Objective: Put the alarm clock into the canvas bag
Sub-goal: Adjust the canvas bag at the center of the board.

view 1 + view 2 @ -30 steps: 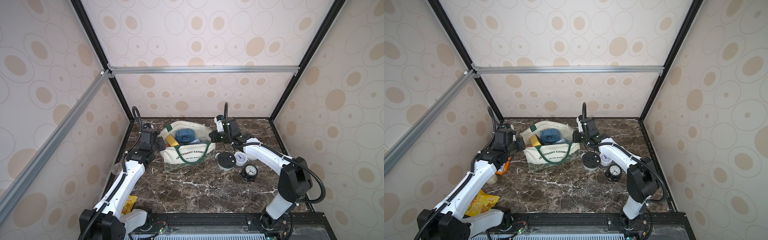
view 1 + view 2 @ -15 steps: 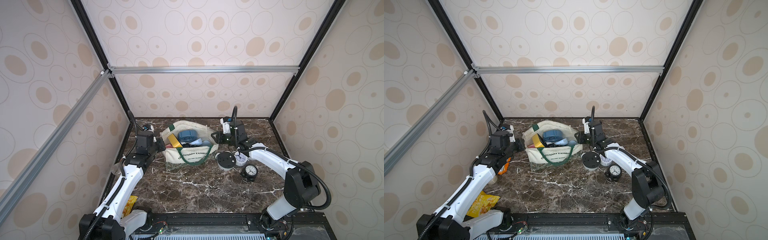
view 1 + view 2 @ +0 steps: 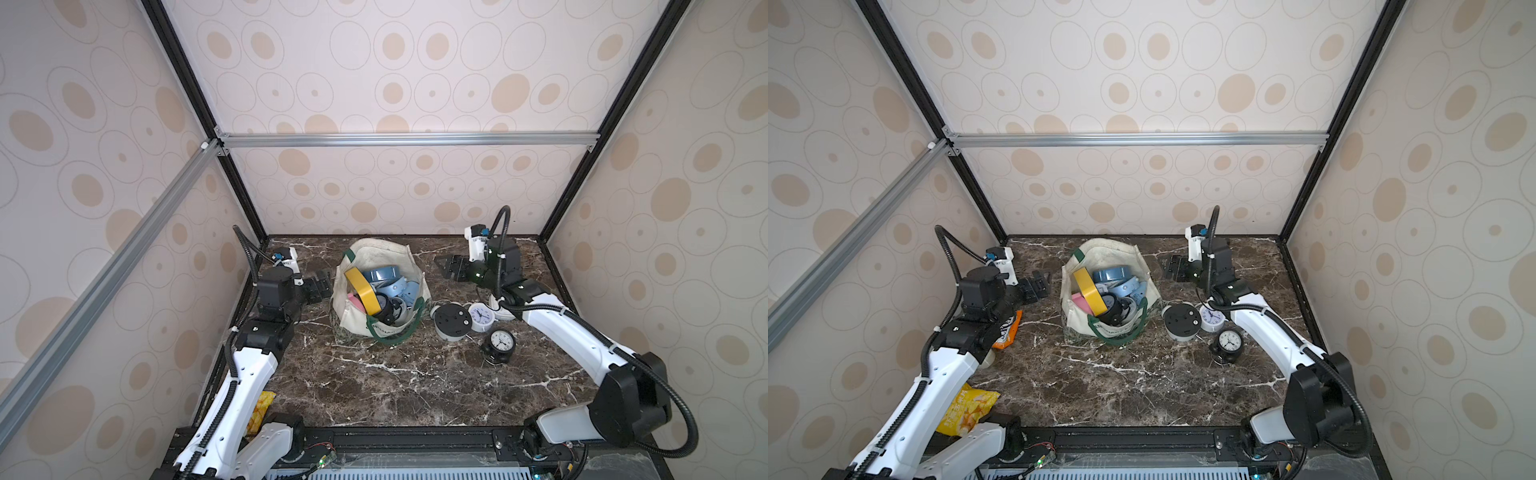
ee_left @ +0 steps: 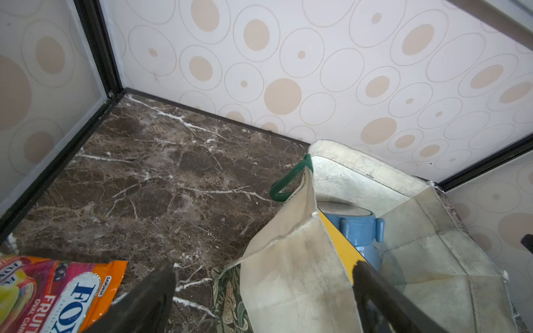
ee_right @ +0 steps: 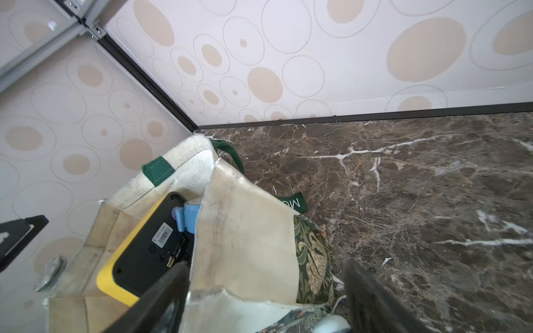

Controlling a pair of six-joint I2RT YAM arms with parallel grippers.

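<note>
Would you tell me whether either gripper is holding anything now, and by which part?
Nothing is held. The left gripper and the right gripper both stand open, one at each side of the off-white canvas bag with green handles.

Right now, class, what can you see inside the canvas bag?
Inside the canvas bag: a yellow-edged item, blue round clocks, something pink and a black clock with a white dial. Whatever lies beneath them is covered.

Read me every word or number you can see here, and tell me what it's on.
"FOX", "FRUIT", "OVAL CAN", cut off: orange candy packet.
"MO", cut off: green tag on the canvas bag.
Too small or blurred: barcode sticker inside the bag, the bag's printed lettering, dials of the white alarm clock and black alarm clock.
</note>
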